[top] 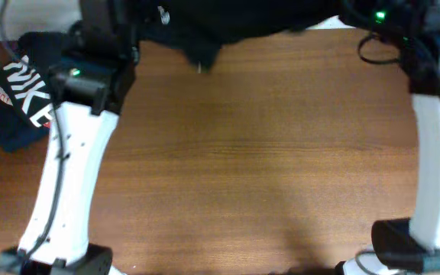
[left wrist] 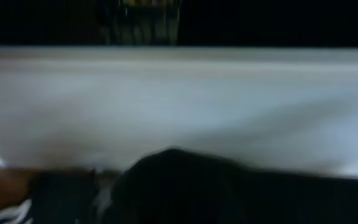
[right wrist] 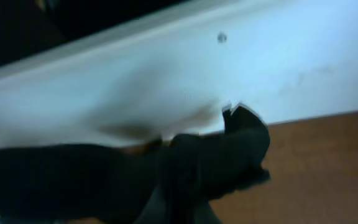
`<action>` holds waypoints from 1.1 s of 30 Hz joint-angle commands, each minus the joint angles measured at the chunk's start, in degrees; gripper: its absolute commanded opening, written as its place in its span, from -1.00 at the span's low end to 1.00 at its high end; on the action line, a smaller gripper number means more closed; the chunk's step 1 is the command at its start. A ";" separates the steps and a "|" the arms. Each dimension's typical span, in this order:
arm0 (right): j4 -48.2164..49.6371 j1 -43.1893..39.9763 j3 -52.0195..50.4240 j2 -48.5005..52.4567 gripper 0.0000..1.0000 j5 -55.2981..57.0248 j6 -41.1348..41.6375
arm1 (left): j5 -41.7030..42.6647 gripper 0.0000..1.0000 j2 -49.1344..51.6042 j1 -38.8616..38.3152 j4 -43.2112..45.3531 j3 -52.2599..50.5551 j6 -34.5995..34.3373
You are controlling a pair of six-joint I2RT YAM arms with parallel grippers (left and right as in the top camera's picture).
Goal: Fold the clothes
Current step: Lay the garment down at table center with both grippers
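- The right gripper [right wrist: 188, 186] had its jaws pressed together on a bunch of the black T-shirt [right wrist: 229, 155]. The fingers could not be told apart from the dark cloth around them.
- The left gripper [left wrist: 173, 186] was also closed. Its wrist view was badly blurred, showing only a dark mound low in the picture, and whether cloth lay between the jaws could not be made out.
- From overhead, both grippers were cut off by the top edge of the picture. Only the white left arm [top: 67, 168] and white right arm [top: 434, 153] showed, reaching toward the far side.
- The T-shirt hung as a dark mass along the table's far edge between the two arms, most of it out of the overhead picture. A small white mark [top: 163, 14] showed on it.
- The table [top: 258, 168] was brown wood grain, its middle bare.
- Behind the far edge stood a white panel [right wrist: 278, 56] with one small dark dot [right wrist: 222, 38].
- Black cables [top: 380, 50] looped near the right arm, with a green light [top: 378, 15] above them.
- At the left edge lay a dark garment [top: 14, 130], partly under the left arm. Its big white letters [top: 25, 92] read NIKE.
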 commanded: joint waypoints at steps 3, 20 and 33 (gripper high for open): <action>-12.55 0.09 -0.15 -0.68 -0.92 -0.37 -1.49 | 7.30 -0.78 -1.70 -0.04 -16.61 1.64 -1.01; -20.68 5.14 -39.89 1.88 -0.91 2.69 -0.70 | 30.51 -0.78 17.03 -0.55 -53.83 -2.34 -6.12; -23.58 1.73 -40.50 1.88 0.57 10.29 -0.15 | 29.42 0.56 19.45 -3.48 -54.62 -8.41 -6.21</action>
